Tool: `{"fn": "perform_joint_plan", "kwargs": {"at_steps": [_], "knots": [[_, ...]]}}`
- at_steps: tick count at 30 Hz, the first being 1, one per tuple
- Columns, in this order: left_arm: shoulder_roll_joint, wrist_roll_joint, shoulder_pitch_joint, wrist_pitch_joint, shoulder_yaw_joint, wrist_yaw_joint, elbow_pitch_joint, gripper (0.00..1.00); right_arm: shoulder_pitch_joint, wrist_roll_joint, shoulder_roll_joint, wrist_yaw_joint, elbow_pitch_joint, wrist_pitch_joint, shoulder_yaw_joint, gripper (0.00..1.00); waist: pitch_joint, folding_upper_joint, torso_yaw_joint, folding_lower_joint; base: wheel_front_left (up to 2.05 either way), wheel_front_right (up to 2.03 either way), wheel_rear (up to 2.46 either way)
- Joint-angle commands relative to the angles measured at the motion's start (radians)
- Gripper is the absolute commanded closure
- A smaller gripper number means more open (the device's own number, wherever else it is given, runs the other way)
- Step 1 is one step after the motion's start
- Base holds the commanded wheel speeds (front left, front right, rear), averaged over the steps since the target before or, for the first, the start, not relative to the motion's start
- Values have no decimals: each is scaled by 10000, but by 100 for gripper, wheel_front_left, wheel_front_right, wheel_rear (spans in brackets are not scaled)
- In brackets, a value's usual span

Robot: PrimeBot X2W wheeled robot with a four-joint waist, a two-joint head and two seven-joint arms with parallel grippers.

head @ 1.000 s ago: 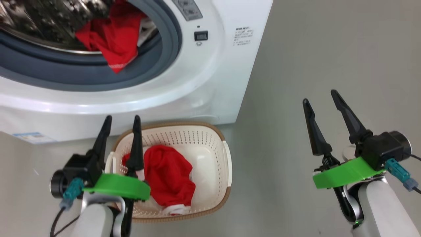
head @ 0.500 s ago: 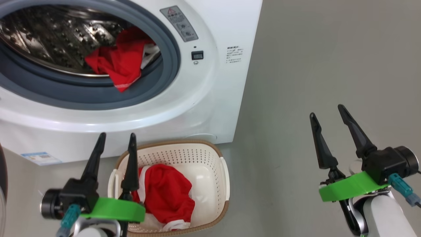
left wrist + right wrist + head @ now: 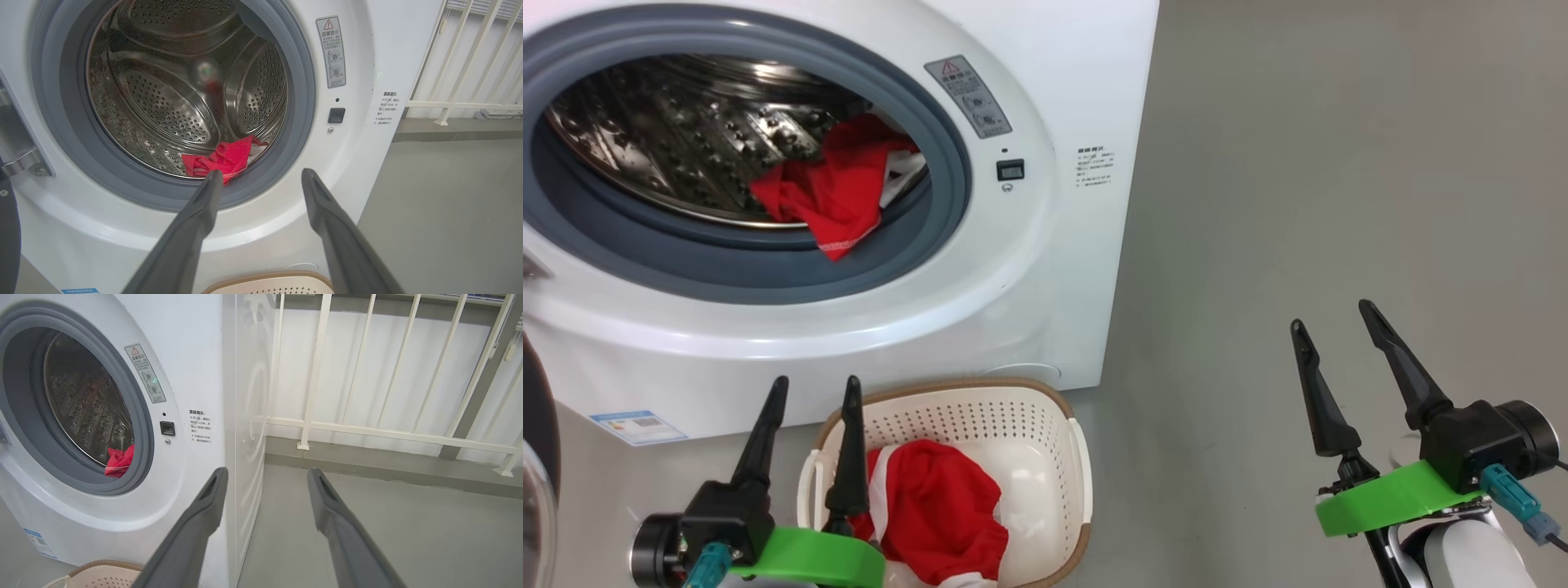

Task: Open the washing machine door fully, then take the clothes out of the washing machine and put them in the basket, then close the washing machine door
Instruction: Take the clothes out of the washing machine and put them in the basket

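Note:
The white washing machine (image 3: 1045,269) stands with its mouth uncovered. A sliver of its black-rimmed door (image 3: 538,457) shows swung aside at the far left. Red clothes (image 3: 837,192) lie at the drum's front lip, over the grey ring; they also appear in the left wrist view (image 3: 222,160) and the right wrist view (image 3: 119,461). Below the machine sits the cream basket (image 3: 1045,425) holding a red garment (image 3: 939,510). My left gripper (image 3: 817,390) is open over the basket's left rim, empty. My right gripper (image 3: 1333,320) is open above bare floor to the right.
A blue label (image 3: 637,426) is stuck low on the machine's front. Grey floor (image 3: 1339,180) stretches to the right of the machine. A white railing (image 3: 388,433) and a wall stand behind the machine's right side.
The head camera has tilted upward, so the machine and basket sit lower in the picture. Both grippers stay open and empty, each about where it was relative to the basket.

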Motion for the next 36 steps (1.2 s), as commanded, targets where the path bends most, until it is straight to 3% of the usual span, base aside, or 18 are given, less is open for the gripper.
{"fn": "perform_joint_plan", "kwargs": {"at_steps": [1, 19, 36], "knots": [[124, -57, -29, -86, 289, 100, -196, 0, -59, -45, -7, 35, -249, -63, 176, 0, -54, 0, 27, 0, 0, 0, 0], [104, -289, -450, -44, 236, 193, -92, 0, -198, 15, 5, 35, -437, -63, 368, 0, 540, 0, 108, 0, 0, 0, 0], [-10, -227, -2897, -105, 164, 142, 1148, 0, -879, -30, -63, 35, -544, -63, 772, 0, 2030, 0, 275, 0, 0, 0, 0]]}}
